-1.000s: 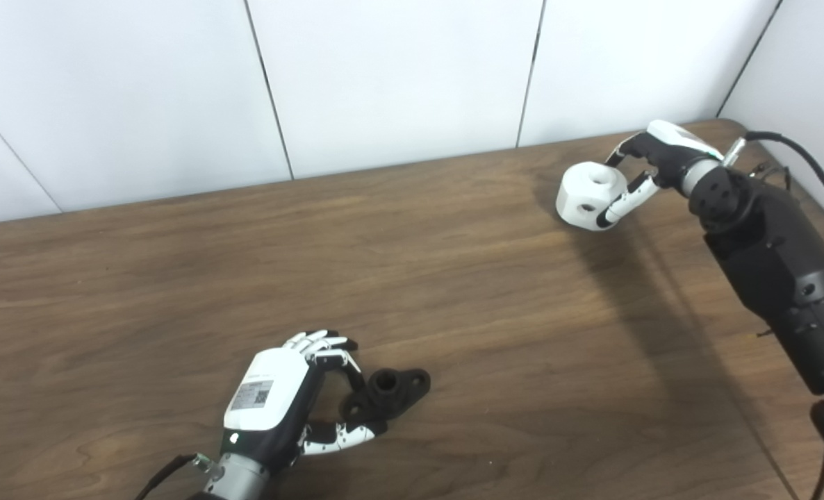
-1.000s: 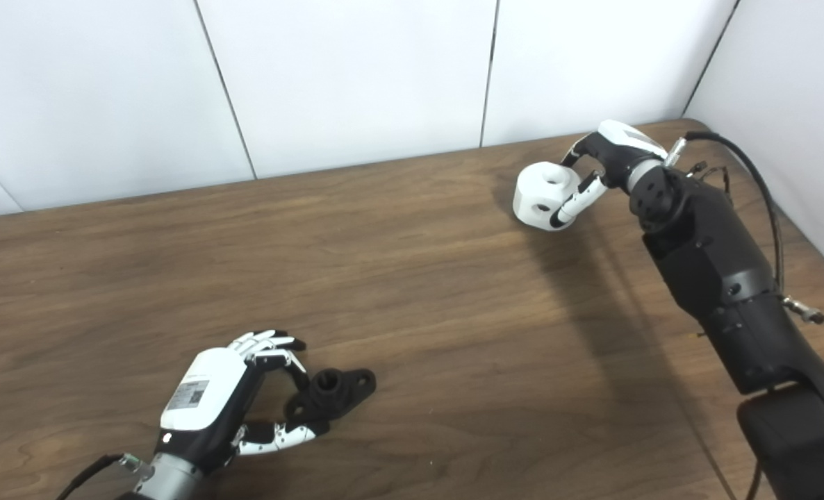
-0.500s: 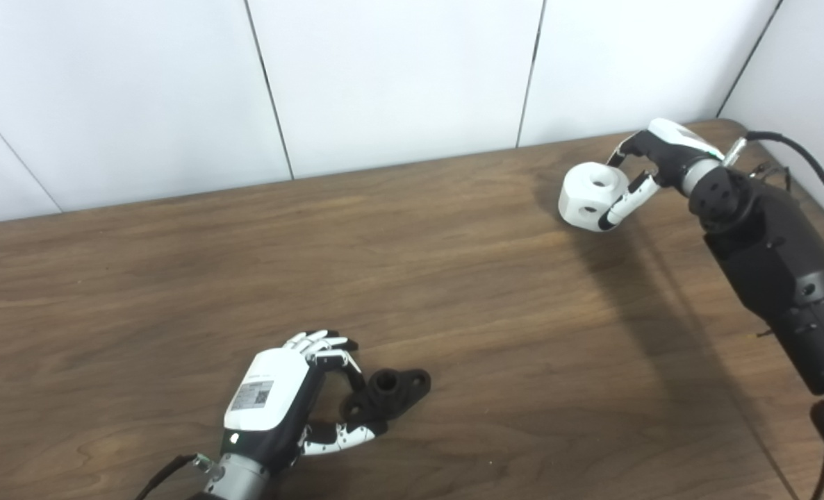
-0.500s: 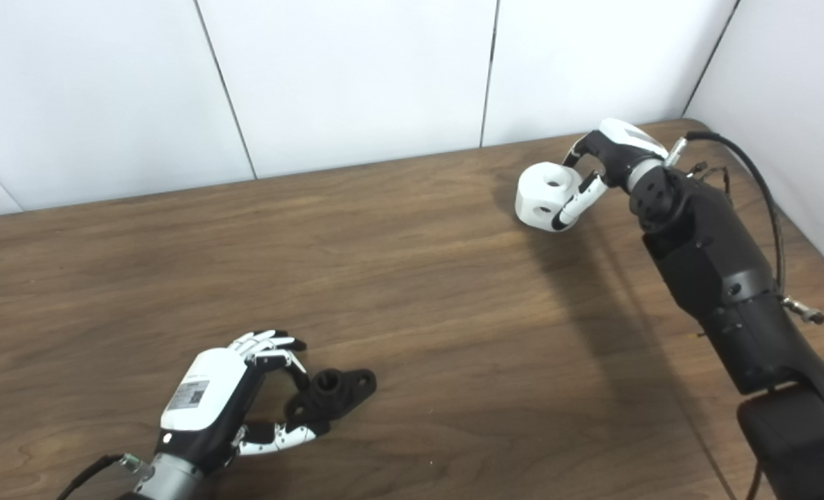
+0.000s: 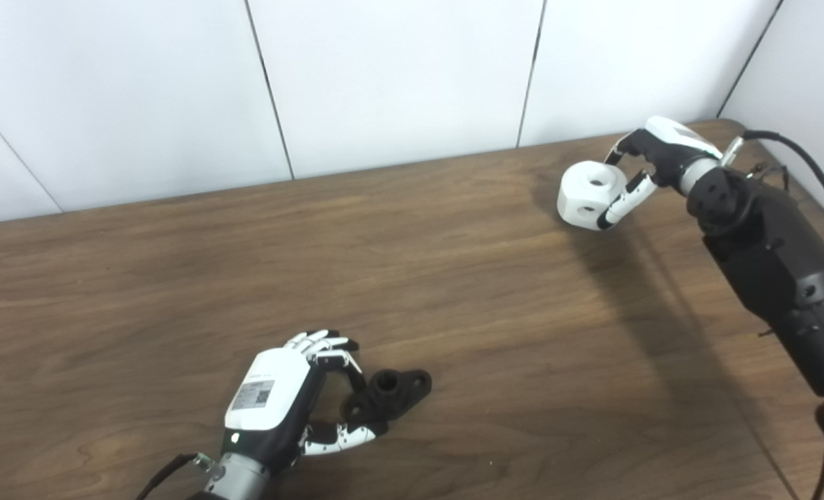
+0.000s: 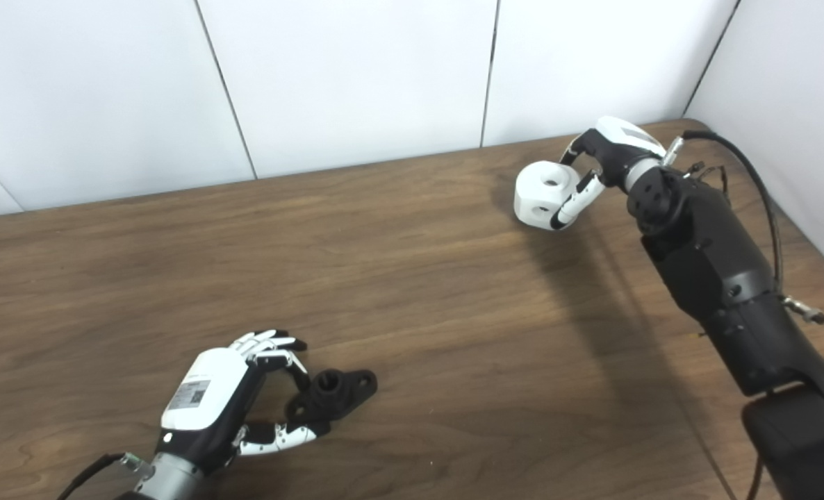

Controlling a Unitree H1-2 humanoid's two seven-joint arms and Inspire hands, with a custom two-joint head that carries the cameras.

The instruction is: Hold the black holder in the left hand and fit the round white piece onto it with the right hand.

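The black holder [image 5: 392, 391] lies on the wooden table [image 5: 454, 292] near the front, a flat flange with a short hub and holes. My left hand [image 5: 280, 399] is curled around its left end, fingers and thumb touching it. At the far right of the table, my right hand [image 5: 652, 156] is shut on the round white piece [image 5: 589, 194], a thick white cylinder with a hole on top and one on its side. It is held slightly above the tabletop, tilted toward the left. The two parts are far apart.
White wall panels [image 5: 398, 83] rise right behind the table's far edge and along the right side. The right forearm [image 5: 773, 257] and its cable [image 5: 811, 167] stretch over the table's right part.
The right hand has kept hold of the white piece, essentially where it was. The left hand and the black holder have stayed in place.
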